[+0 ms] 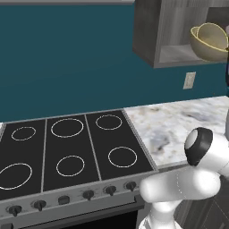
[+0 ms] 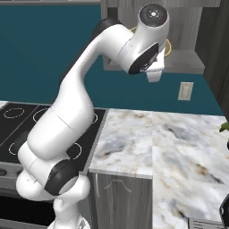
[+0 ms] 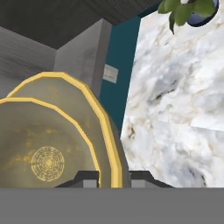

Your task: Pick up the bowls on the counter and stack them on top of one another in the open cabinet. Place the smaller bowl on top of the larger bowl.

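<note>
Bowls at the cabinet's opening

The larger bowl [image 1: 210, 48] is seen in front of the open cabinet [image 1: 172, 53] shelf, the smaller bowl [image 1: 214, 35] nested inside.

The open cabinet [image 1: 152, 40] hangs on the wall above the table [image 1: 179, 120], with a wall outlet [image 1: 189, 80] between them. The stovetop [image 1: 67, 147] lies left of the table, touching its edge. At the cabinet's opening the smaller bowl [image 1: 210, 32] sits nested inside the larger bowl [image 1: 206, 51]. The tool [image 3: 111, 179] straddles the larger bowl's rim. A potted plant [image 3: 186, 11] stands on the table's far right.
</note>
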Controlling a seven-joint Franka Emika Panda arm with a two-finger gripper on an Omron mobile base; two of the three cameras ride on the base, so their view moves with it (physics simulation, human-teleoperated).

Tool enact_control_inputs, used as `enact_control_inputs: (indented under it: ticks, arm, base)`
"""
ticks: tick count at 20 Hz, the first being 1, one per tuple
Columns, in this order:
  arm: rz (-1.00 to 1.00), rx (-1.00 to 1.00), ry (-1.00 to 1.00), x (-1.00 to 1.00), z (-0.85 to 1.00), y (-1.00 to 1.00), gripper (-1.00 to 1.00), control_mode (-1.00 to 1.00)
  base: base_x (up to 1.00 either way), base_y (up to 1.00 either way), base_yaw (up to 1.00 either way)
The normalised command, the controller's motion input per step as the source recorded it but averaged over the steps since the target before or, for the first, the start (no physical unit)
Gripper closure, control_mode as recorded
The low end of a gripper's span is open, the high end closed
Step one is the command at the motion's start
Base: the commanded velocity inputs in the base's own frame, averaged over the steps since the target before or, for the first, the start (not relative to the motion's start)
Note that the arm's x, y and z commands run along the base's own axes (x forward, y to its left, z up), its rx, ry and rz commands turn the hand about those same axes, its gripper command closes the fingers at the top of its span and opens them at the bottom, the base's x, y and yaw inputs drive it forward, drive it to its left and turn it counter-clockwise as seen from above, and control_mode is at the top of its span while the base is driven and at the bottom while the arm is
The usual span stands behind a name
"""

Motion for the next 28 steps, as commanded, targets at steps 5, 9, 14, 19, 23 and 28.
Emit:
enact_control_inputs:
  ticks: [5, 9, 14, 19, 23, 28]
  arm:
    - [0.00, 0.03, 0.00, 0.61, 0.00, -0.11, 1.00, -1.00]
    - [0.00, 0.02, 0.00, 0.60, -0.01, -0.08, 1.00, -1.00]
    - [0.00, 0.00, 0.00, 0.60, -0.02, -0.04, 1.00, -1.00]
    - [0.00, 0.00, 0.01, 0.64, -0.02, -0.08, 1.00, -1.00]
    - [0.00, 0.00, 0.04, 0.56, -0.09, -0.12, 1.00, -1.00]
    - [0.00, 0.00, 0.05, 0.44, -0.05, -0.10, 1.00, -1.00]
  base:
    - [0.00, 0.00, 0.00]
    - [0.00, 0.00, 0.00]
    - [0.00, 0.00, 0.00]
    - [0.00, 0.00, 0.00]
    - [0.00, 0.00, 0.00]
    - [0.00, 0.00, 0.00]
